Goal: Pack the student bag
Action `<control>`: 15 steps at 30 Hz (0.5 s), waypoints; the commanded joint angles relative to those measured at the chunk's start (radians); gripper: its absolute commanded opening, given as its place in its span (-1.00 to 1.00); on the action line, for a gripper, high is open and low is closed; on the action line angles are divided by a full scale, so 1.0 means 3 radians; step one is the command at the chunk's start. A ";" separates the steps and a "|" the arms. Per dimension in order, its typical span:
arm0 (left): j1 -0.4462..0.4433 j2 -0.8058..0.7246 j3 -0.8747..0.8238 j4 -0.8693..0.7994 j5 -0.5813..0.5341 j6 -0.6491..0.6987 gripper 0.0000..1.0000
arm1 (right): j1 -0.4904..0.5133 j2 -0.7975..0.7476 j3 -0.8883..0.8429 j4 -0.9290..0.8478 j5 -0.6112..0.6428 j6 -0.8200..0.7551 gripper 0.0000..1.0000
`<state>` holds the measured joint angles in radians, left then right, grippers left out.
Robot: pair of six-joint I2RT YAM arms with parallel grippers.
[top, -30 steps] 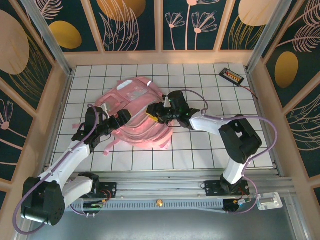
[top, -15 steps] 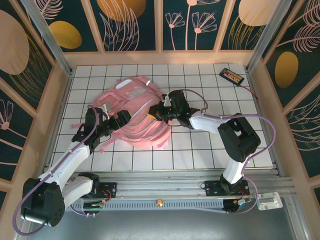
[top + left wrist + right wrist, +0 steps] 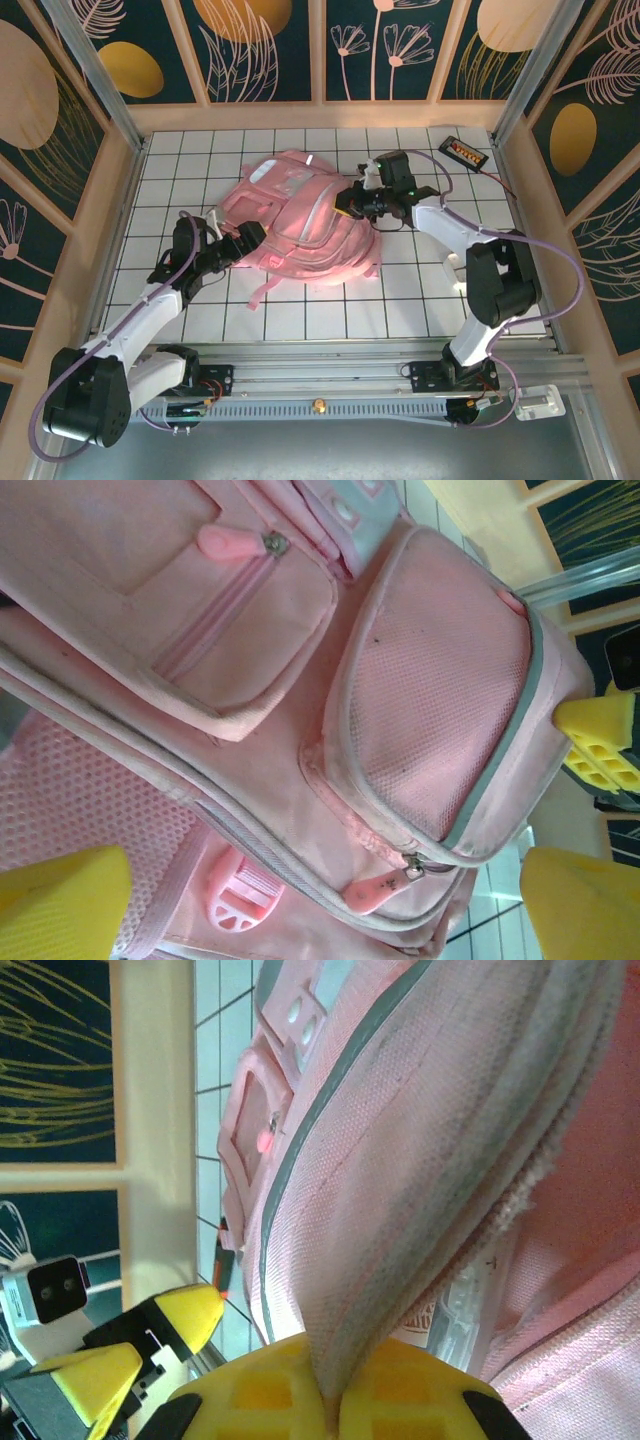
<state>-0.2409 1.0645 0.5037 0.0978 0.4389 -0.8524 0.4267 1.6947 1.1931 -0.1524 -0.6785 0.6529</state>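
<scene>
- Sprawled across the middle of the top view, on the white tiled table (image 3: 420,290): the student bag (image 3: 300,225), pink, front side up, straps trailing toward the lower edge of the frame.
- At the bag's right-hand upper edge, the right gripper (image 3: 352,200), arm reaching in from the lower right.
- In the right wrist view, yellow pads (image 3: 400,1395) pressed together at the bottom of the frame, pinching a grey-trimmed fold of the bag's fabric between them.
- At the bag's left edge in the top view, the left gripper (image 3: 243,237), jaws spread wide.
- In the left wrist view, yellow fingers (image 3: 60,900) far apart at the lower left and lower right corners, pink fabric between them; contact with the bag impossible to judge.
- Also in that view: a mesh pocket (image 3: 430,690) with grey piping at centre right, a pink zipper pull (image 3: 375,892) below it, a pink buckle (image 3: 232,900) at lower centre.
- Near the upper right corner of the table, well apart from the bag, a small black device (image 3: 464,151) with a red label.
</scene>
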 commanded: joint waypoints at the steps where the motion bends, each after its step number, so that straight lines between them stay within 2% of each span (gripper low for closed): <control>1: 0.0020 0.0078 -0.0043 0.0424 0.0319 -0.0206 0.98 | -0.0011 0.0129 0.0136 -0.0290 -0.0069 -0.0448 -1.00; 3: 0.0006 0.0126 0.0050 0.0344 0.0347 -0.0128 0.98 | -0.0030 0.0162 0.0155 -0.0321 -0.0070 -0.0480 -1.00; 6: -0.0006 0.0213 0.0250 0.0105 0.0350 0.0103 0.98 | -0.0059 0.0081 0.0112 -0.0367 0.0048 -0.0518 -0.47; 10: -0.0014 0.0378 0.0376 0.0010 0.0423 0.0246 0.97 | -0.0050 -0.0311 -0.0068 -0.0403 0.0423 -0.0535 0.46; 12: -0.0029 0.0445 0.0408 0.0031 0.0423 0.0275 0.91 | -0.0014 -0.0528 -0.0166 -0.0436 0.0610 -0.0530 0.97; 15: -0.0063 0.0560 0.0481 0.0033 0.0414 0.0318 0.65 | 0.0107 -0.0782 -0.0275 -0.0541 0.0865 -0.0535 0.99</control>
<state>-0.2489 1.2072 0.6151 0.1165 0.5430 -0.7925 0.4278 1.5463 1.1332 -0.2798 -0.5182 0.5133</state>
